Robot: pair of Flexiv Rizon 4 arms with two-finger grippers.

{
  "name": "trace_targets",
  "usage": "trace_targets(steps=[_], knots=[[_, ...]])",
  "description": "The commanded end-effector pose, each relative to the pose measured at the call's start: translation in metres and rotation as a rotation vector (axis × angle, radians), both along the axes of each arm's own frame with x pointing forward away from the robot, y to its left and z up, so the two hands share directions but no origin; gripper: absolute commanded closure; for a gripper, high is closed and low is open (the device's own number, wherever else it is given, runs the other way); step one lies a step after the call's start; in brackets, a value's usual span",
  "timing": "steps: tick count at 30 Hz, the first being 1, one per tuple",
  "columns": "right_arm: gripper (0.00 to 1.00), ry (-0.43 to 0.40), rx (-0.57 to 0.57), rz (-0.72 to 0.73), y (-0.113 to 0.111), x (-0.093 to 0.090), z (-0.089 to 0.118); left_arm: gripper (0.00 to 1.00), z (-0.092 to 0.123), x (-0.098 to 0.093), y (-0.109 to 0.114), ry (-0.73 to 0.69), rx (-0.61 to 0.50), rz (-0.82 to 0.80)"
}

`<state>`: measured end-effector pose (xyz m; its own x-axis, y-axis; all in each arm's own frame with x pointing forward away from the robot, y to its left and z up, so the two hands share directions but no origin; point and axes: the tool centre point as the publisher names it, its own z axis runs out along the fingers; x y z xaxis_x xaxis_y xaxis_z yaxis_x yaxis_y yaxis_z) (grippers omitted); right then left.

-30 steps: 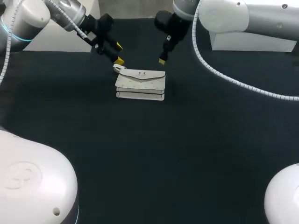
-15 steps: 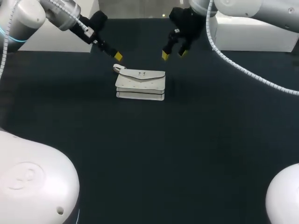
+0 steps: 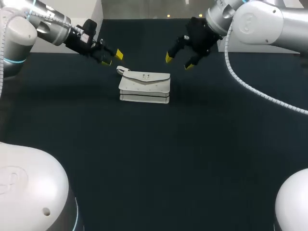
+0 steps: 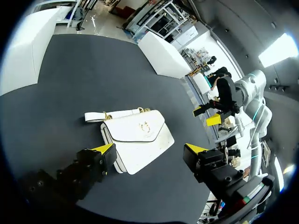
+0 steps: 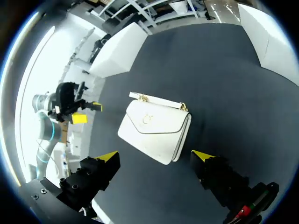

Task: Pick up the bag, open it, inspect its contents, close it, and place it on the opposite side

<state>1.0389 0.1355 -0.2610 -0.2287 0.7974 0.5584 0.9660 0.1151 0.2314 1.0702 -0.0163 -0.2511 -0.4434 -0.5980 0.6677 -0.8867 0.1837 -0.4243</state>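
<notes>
Over the last second both our hands have drawn back from the bag. Our left hand has left the strap end and now sits beside and clear of it. Our right hand has turned. Both have their fingers spread wide and hold nothing. The bag has not shifted: it lies flat on the desk, far of centre, between the two hands, with its flap down. We judge that no grasp is made, so whatever step comes next needs a fresh approach. With the flap down the contents are hidden, the clasp is too small to read, and most of the strap lies behind the bag.
</notes>
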Motion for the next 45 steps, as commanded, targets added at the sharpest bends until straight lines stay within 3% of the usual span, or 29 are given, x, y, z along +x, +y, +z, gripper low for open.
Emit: trace_targets(steps=[1,7,11,21,29,31,33,35,39,42,45], knots=[[0.00,0.027,0.234,-0.466,-0.004,-0.004,-0.005,0.00,-0.008,0.002,0.002,0.172,-0.187,0.192],[0.00,0.027,0.234,-0.466,-0.004,-0.004,-0.005,0.00,-0.008,0.002,0.002,0.172,-0.187,0.192],[0.00,0.110,0.189,-0.531,0.002,0.003,-0.009,0.00,-0.019,0.011,-0.003,0.303,-0.241,0.177],[0.00,0.152,0.254,-0.568,0.006,0.007,-0.028,0.00,-0.022,0.024,0.010,0.524,-0.277,0.099],[0.00,0.101,0.307,-0.433,0.017,0.007,-0.045,0.00,-0.041,0.033,0.008,0.596,-0.258,0.082],[0.32,0.107,0.318,-0.380,0.019,0.009,-0.050,0.00,-0.044,0.033,0.005,0.597,-0.257,0.084],[0.27,0.130,0.312,-0.330,0.020,0.012,-0.054,0.00,-0.047,0.034,0.004,0.602,-0.259,0.087],[0.16,0.160,0.305,-0.308,0.021,0.015,-0.059,0.00,-0.050,0.035,0.003,0.600,-0.251,0.101],[0.21,0.243,0.300,-0.244,0.023,0.019,-0.067,0.00,-0.055,0.036,0.003,0.606,-0.248,0.126],[0.15,0.281,0.309,-0.224,0.022,0.023,-0.074,0.00,-0.058,0.036,0.002,0.607,-0.240,0.138],[0.16,0.314,0.334,-0.197,0.019,0.026,-0.080,0.00,-0.059,0.036,0.002,0.609,-0.237,0.142]])
